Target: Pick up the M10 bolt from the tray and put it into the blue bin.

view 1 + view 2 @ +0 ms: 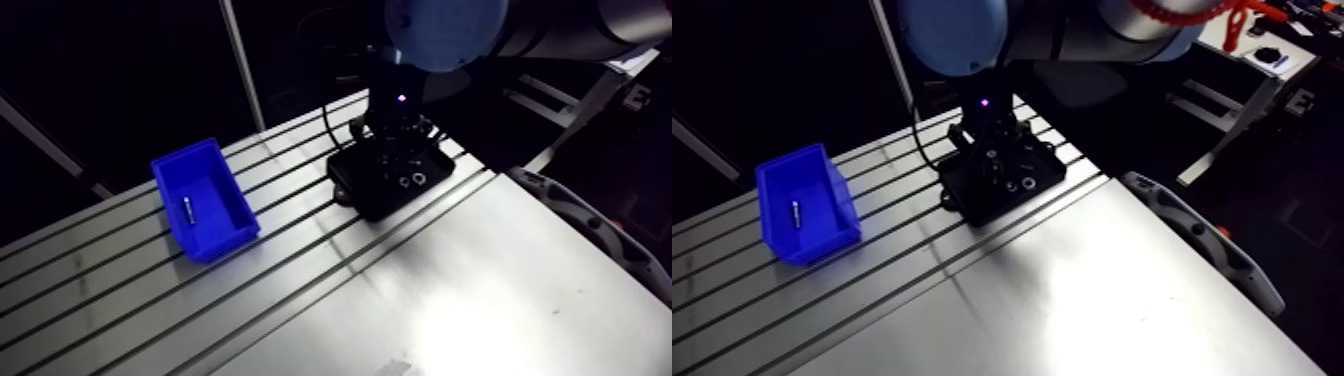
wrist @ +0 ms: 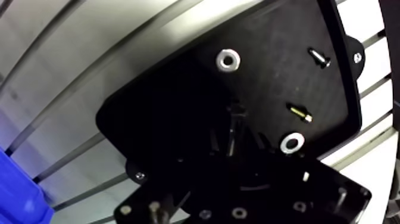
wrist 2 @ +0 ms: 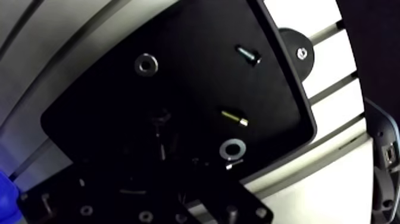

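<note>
Wrist view: the dark M10 bolt [image 2: 233,119] is lying in the flat black tray [image 2: 178,77], right under the black Robotiq gripper [image 1: 399,150]. I'm honestly not managing to tell if it's gripping anything.

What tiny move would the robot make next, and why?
Probably ease down onto the dark bolt: the gripper hangs right over the black tray, and that bolt lies in the tray just ahead of it, not yet lifted.
</note>
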Robot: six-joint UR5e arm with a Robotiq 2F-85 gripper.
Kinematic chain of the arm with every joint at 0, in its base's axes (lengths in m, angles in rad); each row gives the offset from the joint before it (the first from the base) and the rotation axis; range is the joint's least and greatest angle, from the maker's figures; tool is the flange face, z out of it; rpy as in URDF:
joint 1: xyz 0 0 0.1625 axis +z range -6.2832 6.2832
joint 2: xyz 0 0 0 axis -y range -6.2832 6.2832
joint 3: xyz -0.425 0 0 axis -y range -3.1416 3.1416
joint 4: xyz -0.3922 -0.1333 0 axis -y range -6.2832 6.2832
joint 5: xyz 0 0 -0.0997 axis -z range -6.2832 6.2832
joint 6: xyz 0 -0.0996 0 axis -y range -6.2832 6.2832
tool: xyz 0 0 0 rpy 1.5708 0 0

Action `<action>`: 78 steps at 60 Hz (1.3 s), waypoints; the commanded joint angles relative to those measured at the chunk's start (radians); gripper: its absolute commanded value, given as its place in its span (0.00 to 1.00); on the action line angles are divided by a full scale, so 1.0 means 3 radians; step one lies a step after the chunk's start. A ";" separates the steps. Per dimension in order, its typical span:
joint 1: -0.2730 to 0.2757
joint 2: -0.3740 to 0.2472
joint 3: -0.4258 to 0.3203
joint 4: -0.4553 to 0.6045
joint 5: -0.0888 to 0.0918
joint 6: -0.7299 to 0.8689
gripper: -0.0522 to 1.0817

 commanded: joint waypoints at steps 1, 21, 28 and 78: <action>-0.0001 0.0009 -0.0007 0.0000 0.0000 -0.0001 0.62; -0.0001 0.0039 -0.0013 -0.0005 0.0004 0.0004 0.66; -0.0001 0.0039 -0.0013 -0.0005 0.0000 0.0004 0.66; -0.0001 0.0055 -0.0039 -0.0005 -0.0005 0.0000 0.73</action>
